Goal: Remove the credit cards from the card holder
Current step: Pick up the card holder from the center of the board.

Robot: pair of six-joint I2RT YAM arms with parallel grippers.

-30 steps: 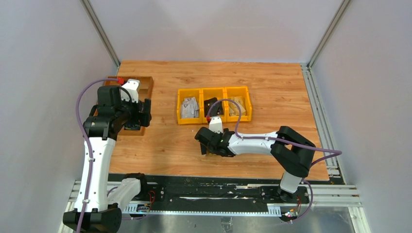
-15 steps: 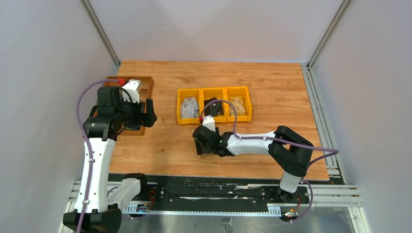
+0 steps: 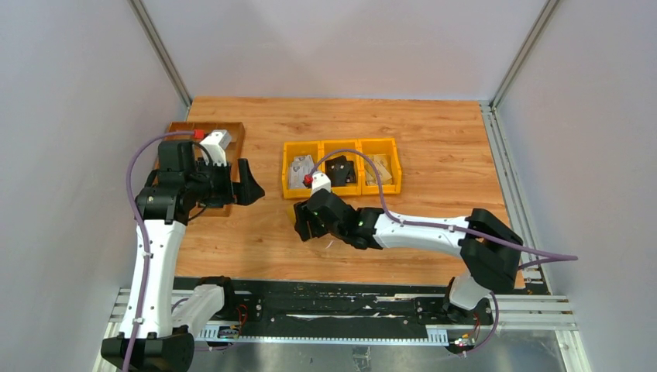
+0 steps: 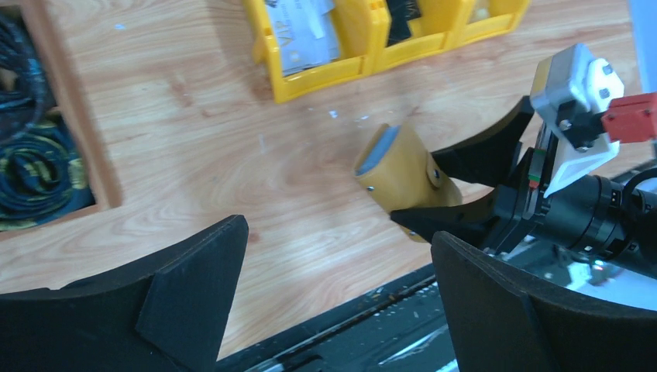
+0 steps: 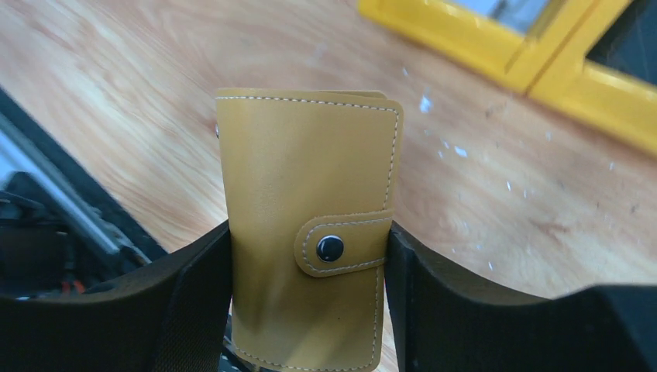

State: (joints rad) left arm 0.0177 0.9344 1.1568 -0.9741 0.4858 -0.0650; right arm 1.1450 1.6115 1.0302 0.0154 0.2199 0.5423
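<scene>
My right gripper (image 3: pixel 304 219) is shut on the mustard-yellow card holder (image 5: pixel 310 225) and holds it off the table near the middle front. The holder is folded shut, its snap tab fastened. It also shows in the left wrist view (image 4: pixel 403 174), clamped between the right gripper's black fingers (image 4: pixel 480 151), and as a small yellow patch in the top view (image 3: pixel 297 211). My left gripper (image 3: pixel 246 184) is open and empty, pointing toward the holder from the left, apart from it. In the left wrist view the left gripper (image 4: pixel 337 298) frames bare table. The credit cards are hidden inside the holder.
A row of three bright yellow bins (image 3: pixel 342 167) holds papers and a black item behind the right gripper. A brown wooden tray (image 3: pixel 230 139) with dark cables (image 4: pixel 31 167) stands at the left. The table's black front rail (image 3: pixel 341 291) lies below.
My right gripper has carried the card holder leftward and a little away from the front. My left gripper has swung right, out from over the wooden tray toward the holder.
</scene>
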